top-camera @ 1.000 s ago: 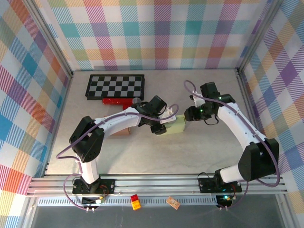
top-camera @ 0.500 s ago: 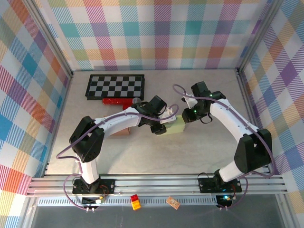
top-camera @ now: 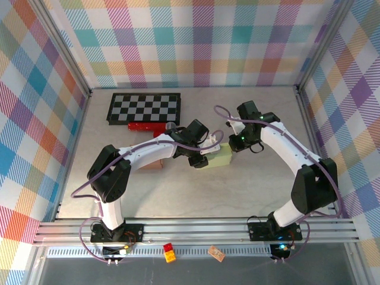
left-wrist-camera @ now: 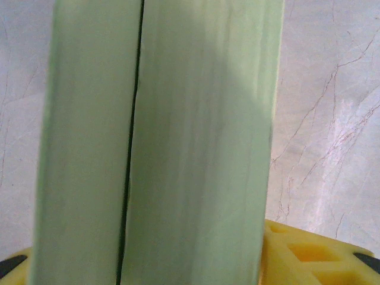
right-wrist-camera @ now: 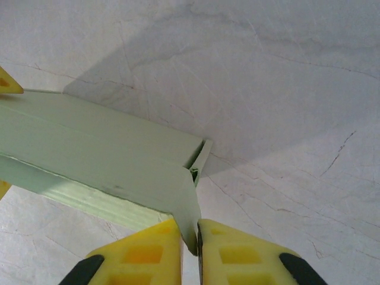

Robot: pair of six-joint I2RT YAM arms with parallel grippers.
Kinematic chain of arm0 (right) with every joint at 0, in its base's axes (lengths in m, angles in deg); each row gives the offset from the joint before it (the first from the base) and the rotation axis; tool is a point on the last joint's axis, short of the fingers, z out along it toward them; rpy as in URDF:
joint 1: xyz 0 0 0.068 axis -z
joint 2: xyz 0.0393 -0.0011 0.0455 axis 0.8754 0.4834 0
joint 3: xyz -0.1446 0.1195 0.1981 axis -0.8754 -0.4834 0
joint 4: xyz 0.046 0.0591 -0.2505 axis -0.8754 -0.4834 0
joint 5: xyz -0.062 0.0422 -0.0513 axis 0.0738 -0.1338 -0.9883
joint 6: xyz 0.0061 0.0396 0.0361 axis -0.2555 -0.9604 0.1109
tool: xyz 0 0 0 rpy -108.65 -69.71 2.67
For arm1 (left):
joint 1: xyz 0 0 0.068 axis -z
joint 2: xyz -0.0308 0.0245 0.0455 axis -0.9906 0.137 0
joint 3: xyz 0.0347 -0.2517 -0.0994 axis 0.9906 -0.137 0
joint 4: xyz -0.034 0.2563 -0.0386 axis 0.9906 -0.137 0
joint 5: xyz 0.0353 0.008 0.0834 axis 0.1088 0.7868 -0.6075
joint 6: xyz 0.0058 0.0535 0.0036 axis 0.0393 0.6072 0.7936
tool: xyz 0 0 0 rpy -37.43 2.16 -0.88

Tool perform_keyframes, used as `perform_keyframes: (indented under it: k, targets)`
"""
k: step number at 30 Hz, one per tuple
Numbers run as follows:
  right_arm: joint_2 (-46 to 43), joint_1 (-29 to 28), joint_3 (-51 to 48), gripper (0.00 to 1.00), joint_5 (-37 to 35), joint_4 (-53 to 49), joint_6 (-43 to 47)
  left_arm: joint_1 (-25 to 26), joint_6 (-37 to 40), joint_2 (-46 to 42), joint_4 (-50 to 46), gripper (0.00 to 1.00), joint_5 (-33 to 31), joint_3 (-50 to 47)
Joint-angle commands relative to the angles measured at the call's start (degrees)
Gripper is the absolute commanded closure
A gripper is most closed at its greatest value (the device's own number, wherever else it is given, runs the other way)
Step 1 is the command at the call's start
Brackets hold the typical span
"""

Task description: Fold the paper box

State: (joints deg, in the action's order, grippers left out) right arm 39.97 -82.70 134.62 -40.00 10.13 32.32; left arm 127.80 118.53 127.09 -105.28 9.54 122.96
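The pale green paper box (top-camera: 221,157) lies at mid-table. My left gripper (top-camera: 205,155) grips its left end. In the left wrist view the paper box (left-wrist-camera: 196,148) stands tall and close, with a dark seam down its face, between the jaws of the left gripper (left-wrist-camera: 163,261); one yellow finger (left-wrist-camera: 314,255) presses its right side. My right gripper (top-camera: 236,142) is at the box's far right end. In the right wrist view the right gripper (right-wrist-camera: 190,237) is shut on a thin side flap (right-wrist-camera: 189,202) that sticks out from the paper box (right-wrist-camera: 101,148).
A black-and-white chessboard (top-camera: 144,107) lies at the back left with a red block (top-camera: 147,126) in front of it. A small brown block (top-camera: 153,164) sits under my left arm. Metal posts and plaid walls close in the table on three sides.
My right gripper has moved left to the box's right end and closed on the flap. The left arm and the box have stayed where they were.
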Motion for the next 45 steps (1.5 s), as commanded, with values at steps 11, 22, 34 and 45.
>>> perform_keyframes:
  k: [11,22,34,45]
  targets:
    - [0.9,-1.7,3.1,1.00,-0.2,-2.5,-3.2,-0.4,-0.2,1.1,-1.5,0.46,0.0,2.0]
    - [0.0,-2.5,0.8,1.00,-1.0,-1.9,-12.9,-0.9,-0.5,1.4,-1.6,0.50,0.0,2.6]
    - [-3.3,-2.7,-5.1,1.00,-3.9,3.7,-19.1,-1.4,-2.0,0.5,-0.8,0.43,-1.6,2.1]
    - [-3.4,-2.8,-5.9,1.00,-3.5,4.6,-24.6,-1.5,-3.8,-0.1,0.0,0.45,-1.5,0.0]
